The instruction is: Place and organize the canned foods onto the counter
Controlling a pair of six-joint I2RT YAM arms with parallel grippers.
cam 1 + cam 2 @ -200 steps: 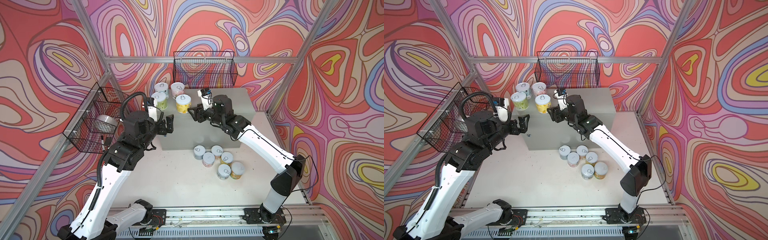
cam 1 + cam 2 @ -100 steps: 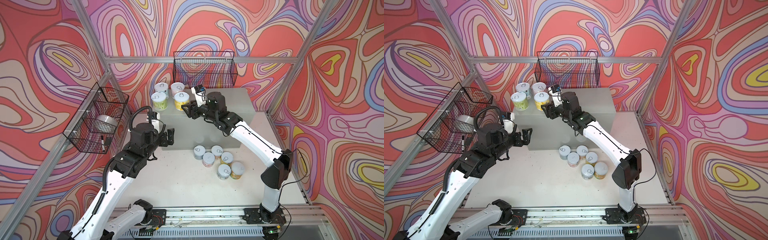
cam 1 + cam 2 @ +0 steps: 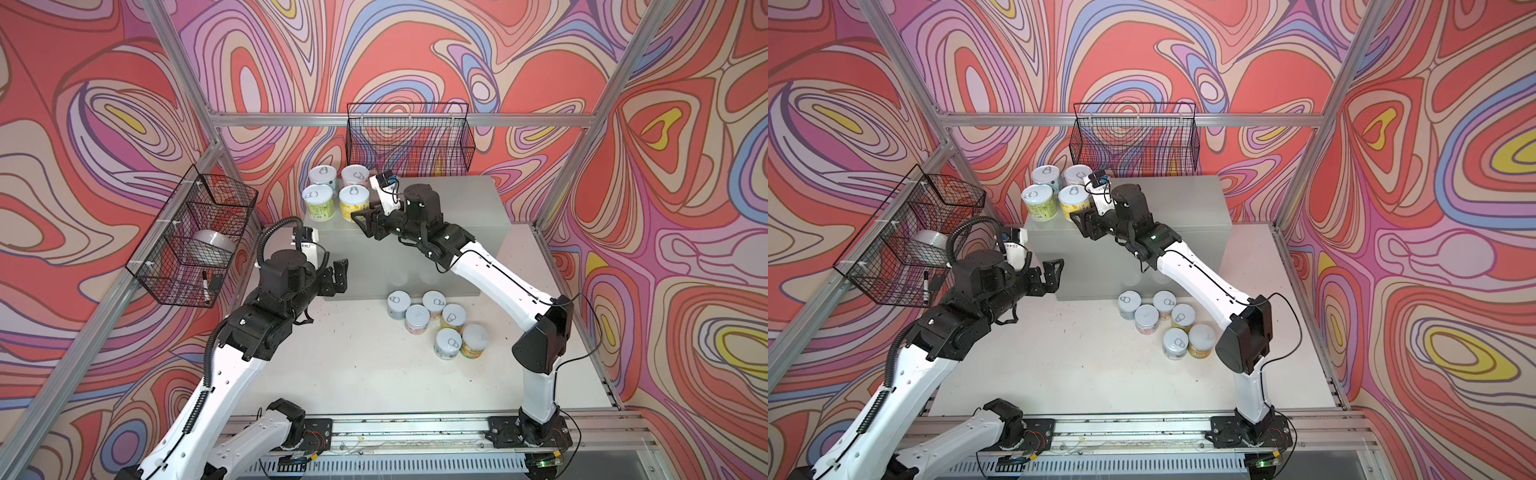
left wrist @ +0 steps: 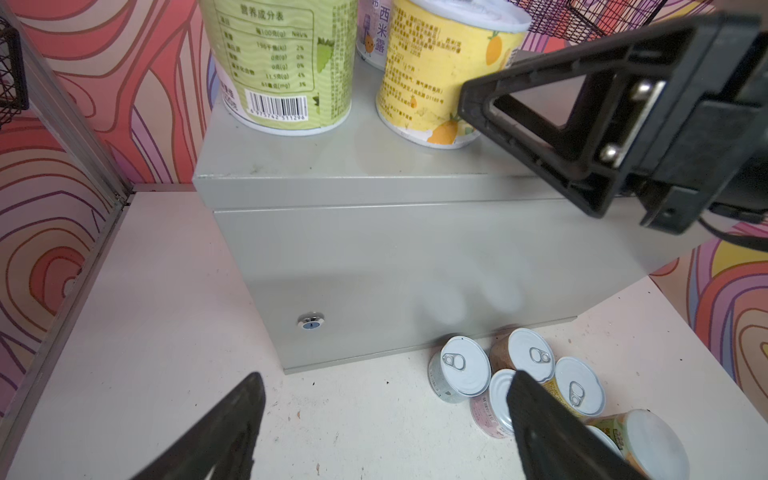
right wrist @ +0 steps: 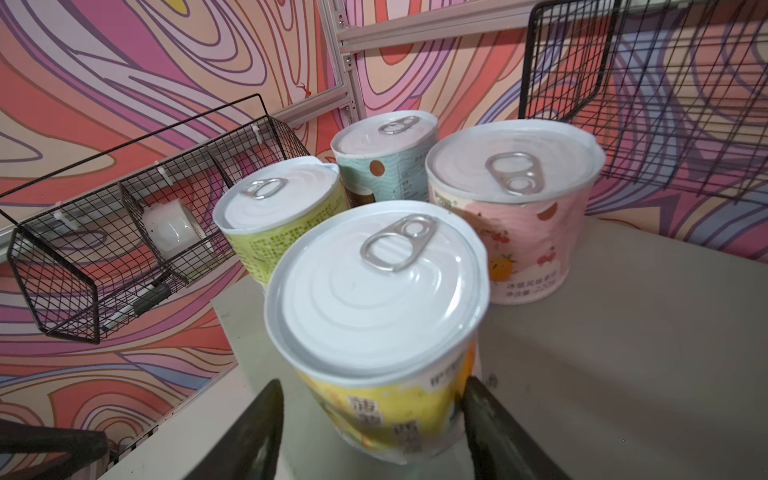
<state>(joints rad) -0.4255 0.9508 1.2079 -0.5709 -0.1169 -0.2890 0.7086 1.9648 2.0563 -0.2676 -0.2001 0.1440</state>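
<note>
1. Since a second ago my right tool [image 5: 370, 384] has been bringing the short yellow-labelled can with a silver pull-tab lid [image 5: 374, 299] toward the far left corner of the pale grey metal counter [image 3: 457, 203]. My left tool [image 4: 384, 376] has been dropping from the counter's top to its front face.
2. That yellow can is now standing upright on the counter, closing a tight square with the green-labelled can [image 3: 318, 201], the teal-labelled can [image 3: 323, 176] and the pink-labelled can [image 3: 355, 174].
3. My right tool is bracketing the yellow can low down, set at about its width. One finger [image 5: 482, 415] is touching the label, but I cannot tell whether I am actually gripping it.
4. My left tool is hanging wide and empty above the white base board [image 3: 353, 374].
5. Six more cans [image 3: 417, 318] are standing upright in a cluster on that board, at the foot of the counter and partly under my right forearm [image 3: 498, 282].
6. I am judging the next pick-up to be the left tool's. The cluster is lying ahead of it and lower, toward the right side, with long axes vertical and lids up. My right tool is sitting higher and farther off.
</note>
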